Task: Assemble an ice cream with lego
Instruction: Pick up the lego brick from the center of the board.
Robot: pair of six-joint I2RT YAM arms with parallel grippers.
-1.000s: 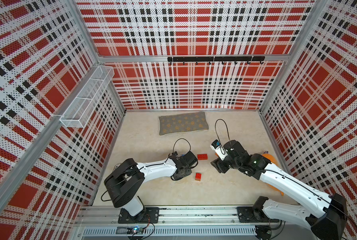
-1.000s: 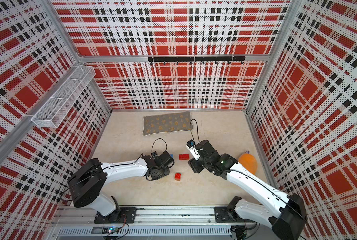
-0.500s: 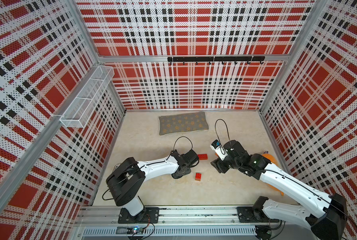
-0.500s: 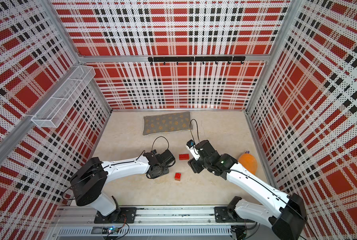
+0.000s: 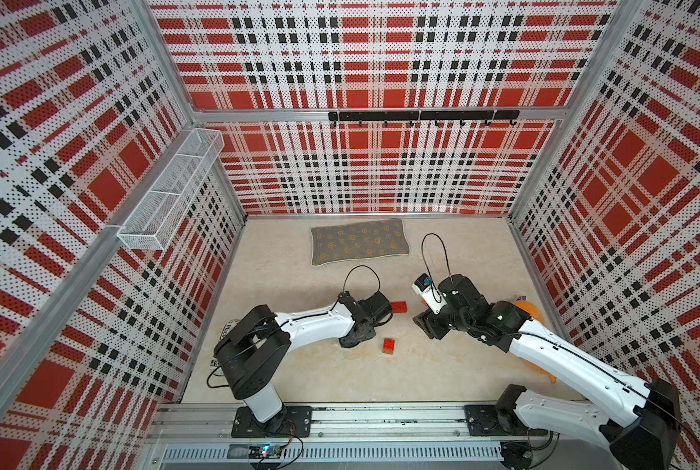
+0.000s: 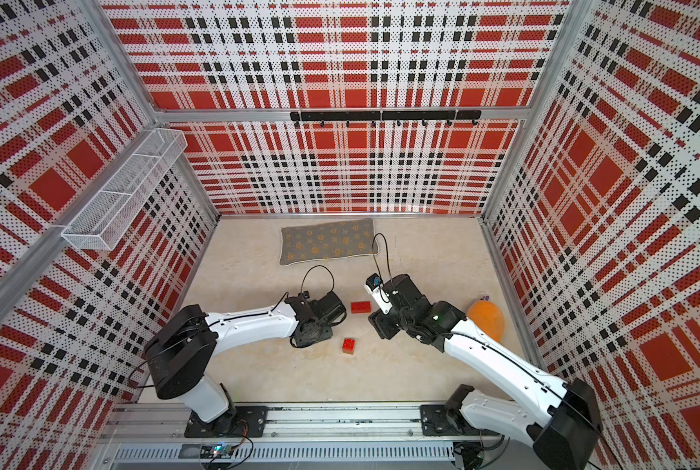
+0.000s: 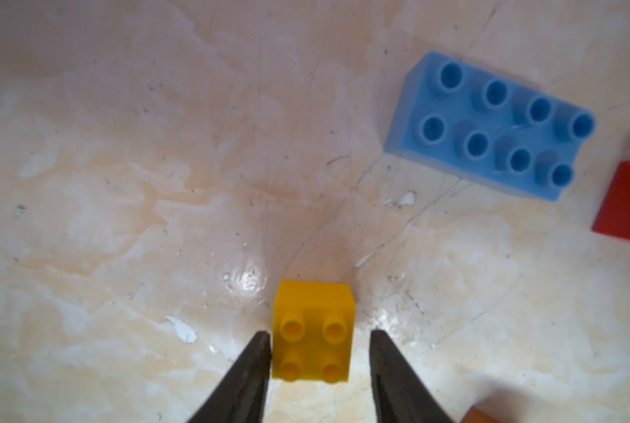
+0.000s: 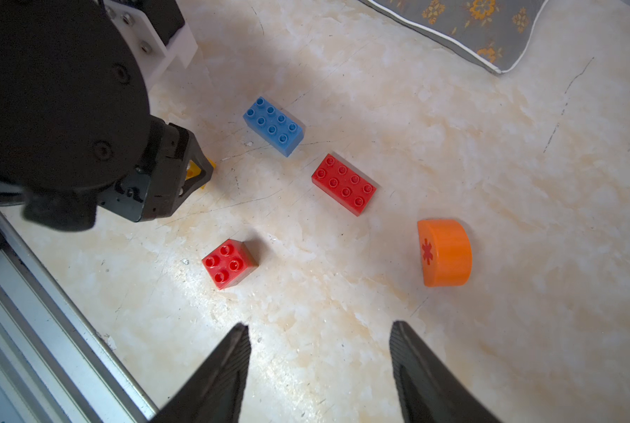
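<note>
Yellow brick (image 8: 193,170) mostly hidden behind left claw (image 7: 321,335); red brick (image 7: 627,201) cropped.

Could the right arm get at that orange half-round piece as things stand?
Probably yes: the orange dome lies on the table just ahead of the right gripper, whose jaws stand open and empty, and nothing lies between the two.
</note>
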